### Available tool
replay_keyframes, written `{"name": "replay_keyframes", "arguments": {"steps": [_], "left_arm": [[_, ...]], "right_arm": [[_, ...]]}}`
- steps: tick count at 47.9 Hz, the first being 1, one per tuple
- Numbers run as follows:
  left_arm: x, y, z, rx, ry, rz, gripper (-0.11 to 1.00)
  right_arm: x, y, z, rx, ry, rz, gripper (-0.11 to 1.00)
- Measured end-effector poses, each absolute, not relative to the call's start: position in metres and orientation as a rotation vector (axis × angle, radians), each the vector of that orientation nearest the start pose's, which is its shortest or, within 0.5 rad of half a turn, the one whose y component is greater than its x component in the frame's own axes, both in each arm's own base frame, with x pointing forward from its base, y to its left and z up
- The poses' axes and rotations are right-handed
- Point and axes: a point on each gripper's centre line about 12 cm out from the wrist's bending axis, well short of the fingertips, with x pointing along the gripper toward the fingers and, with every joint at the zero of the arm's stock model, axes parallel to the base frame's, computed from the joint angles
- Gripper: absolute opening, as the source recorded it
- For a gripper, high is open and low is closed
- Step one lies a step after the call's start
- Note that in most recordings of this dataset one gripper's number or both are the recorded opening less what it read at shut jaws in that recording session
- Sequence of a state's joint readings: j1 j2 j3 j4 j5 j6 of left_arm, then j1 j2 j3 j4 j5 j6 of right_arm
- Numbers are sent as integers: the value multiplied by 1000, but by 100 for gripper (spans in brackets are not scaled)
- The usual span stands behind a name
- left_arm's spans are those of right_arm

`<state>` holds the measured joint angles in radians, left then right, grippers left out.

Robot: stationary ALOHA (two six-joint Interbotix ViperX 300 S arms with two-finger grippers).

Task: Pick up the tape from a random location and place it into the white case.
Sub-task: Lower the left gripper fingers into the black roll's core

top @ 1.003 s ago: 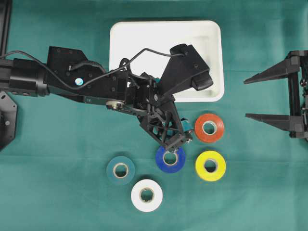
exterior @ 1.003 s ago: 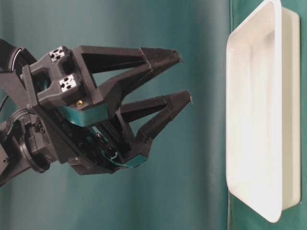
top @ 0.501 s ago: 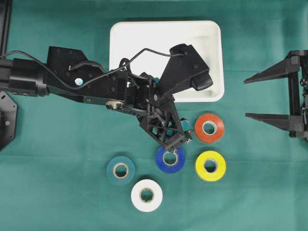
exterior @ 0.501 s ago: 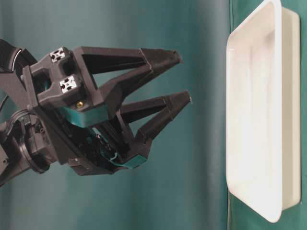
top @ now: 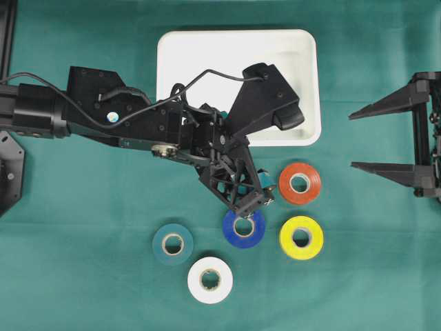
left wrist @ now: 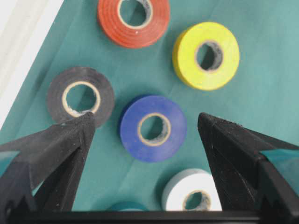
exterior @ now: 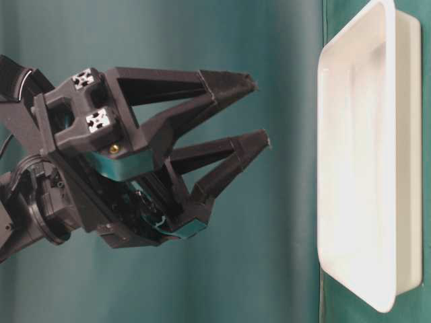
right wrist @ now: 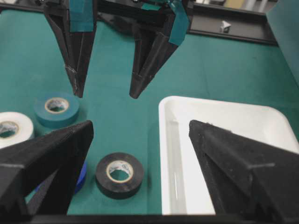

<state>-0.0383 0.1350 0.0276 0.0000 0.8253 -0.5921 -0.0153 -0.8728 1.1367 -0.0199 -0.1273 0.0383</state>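
Several tape rolls lie flat on the green cloth: orange (top: 299, 183), yellow (top: 301, 237), blue (top: 243, 230), teal (top: 172, 243) and white (top: 209, 279). A black roll (left wrist: 80, 97) lies near the white case (top: 207, 62) and is hidden under the arm in the overhead view. My left gripper (top: 249, 203) hangs open above the blue roll (left wrist: 153, 128), which sits between its fingertips (left wrist: 84, 122) in the left wrist view, with nothing held. My right gripper (top: 352, 141) stands open and empty at the right edge. The white case (right wrist: 224, 154) holds nothing that I can see.
The left arm (top: 138, 117) reaches over the white case's lower left part. The orange roll (left wrist: 133, 21) and yellow roll (left wrist: 205, 55) lie just right of the blue one, and the white roll (left wrist: 189, 198) just in front of it. Bare cloth lies left of the teal roll.
The left gripper has shifted very slightly. The rolls, the case and the right gripper have not moved.
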Motion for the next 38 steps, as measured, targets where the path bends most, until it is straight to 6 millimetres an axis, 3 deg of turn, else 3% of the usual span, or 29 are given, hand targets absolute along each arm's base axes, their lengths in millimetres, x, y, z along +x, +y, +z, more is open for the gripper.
{"name": "replay_keyframes", "arguments": {"steps": [38], "left_arm": [[471,-13,185,-553,1100,338,88]], "right_arm": [[219,-3,264,22,173,-16,93]]}}
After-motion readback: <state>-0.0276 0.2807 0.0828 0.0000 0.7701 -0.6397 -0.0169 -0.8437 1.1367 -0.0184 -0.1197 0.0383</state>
